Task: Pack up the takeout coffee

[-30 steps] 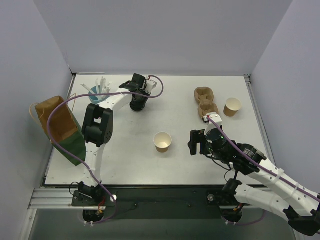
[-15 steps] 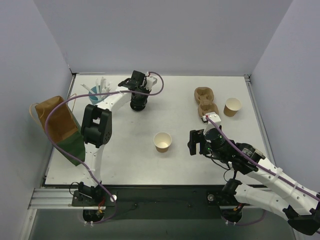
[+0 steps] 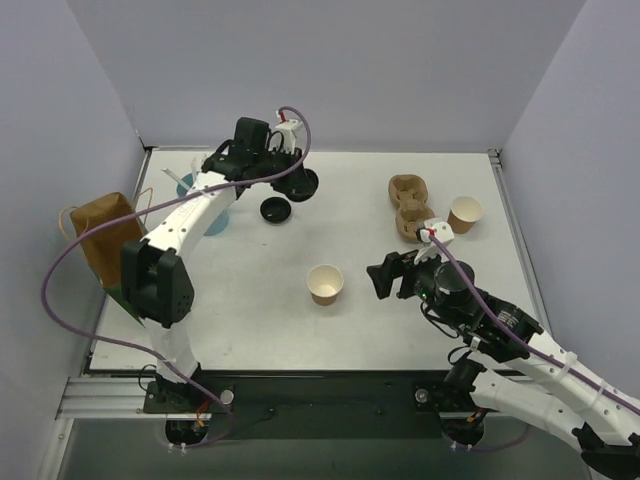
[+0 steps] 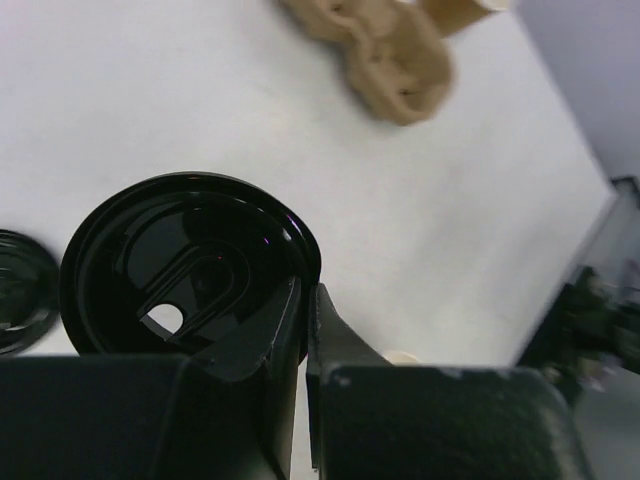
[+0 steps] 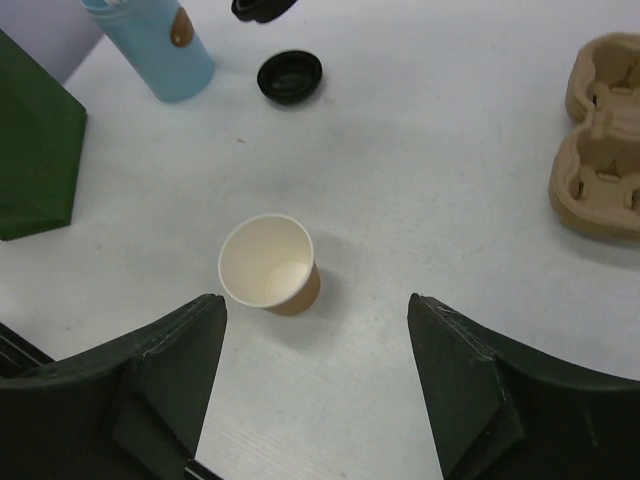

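**Top external view: lid aloft, cup uncovered**

Left tool (image 3: 287,176) is pinching a black lid (image 3: 303,185) by its rim, above the worktop (image 3: 350,200) near the far edge, left of centre. The tan cup (image 3: 325,284) is standing open midway between the side edges. Right tool (image 3: 393,281) is hovering just beside it, jaws spread wide, gripping nothing.

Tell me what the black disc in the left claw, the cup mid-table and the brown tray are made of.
The black lid held by the left gripper looks like thin glossy plastic: bright highlights, crisp moulded ridges. The cup seems matte paper, tan outside, cream inside. The carrier looks like moulded pulp: dull brown, soft-edged hollows.
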Controlling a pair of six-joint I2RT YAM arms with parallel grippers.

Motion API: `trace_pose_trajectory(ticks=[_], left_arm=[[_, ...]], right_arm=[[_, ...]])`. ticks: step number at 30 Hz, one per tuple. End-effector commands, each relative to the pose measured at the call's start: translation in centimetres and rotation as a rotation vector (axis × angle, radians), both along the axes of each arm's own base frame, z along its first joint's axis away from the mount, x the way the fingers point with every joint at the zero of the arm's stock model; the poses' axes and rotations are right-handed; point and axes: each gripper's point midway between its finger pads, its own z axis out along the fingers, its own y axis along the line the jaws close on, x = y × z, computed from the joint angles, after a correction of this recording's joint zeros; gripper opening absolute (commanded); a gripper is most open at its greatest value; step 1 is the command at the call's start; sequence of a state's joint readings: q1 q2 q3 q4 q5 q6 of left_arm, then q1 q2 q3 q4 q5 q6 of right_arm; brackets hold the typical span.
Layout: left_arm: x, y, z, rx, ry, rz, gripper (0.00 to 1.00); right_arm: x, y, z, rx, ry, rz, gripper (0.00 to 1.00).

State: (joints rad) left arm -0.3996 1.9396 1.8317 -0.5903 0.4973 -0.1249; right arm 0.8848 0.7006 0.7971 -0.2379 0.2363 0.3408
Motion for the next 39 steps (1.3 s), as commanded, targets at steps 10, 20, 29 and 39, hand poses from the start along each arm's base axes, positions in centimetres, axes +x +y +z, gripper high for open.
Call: trace_pose_trajectory(ticks=[10,20,29,39], left_arm=[[-15.9,-2.0,17.3,-0.751,0.041,-0.311,0.06],[-19.9,-0.7,20.0,-0.883,-0.015,-0.373,0.06],[-21.6,-0.6,21.5,-0.980,-0.038,-0.439,0.06],[-21.2,-0.7,21.6,-0.985,-0.047,-0.416,0.06]], right_arm=[[3.6,4.0,8.8,0.657,-0.091,0.096,0.62],[4.0,7.1,10.7,1.118,0.110,0.207,0.56],[4.2,9.3,13.2,1.344,0.173,0.388,0.48],[4.2,10.3,14.2,1.357,0.179,0.463,0.46]])
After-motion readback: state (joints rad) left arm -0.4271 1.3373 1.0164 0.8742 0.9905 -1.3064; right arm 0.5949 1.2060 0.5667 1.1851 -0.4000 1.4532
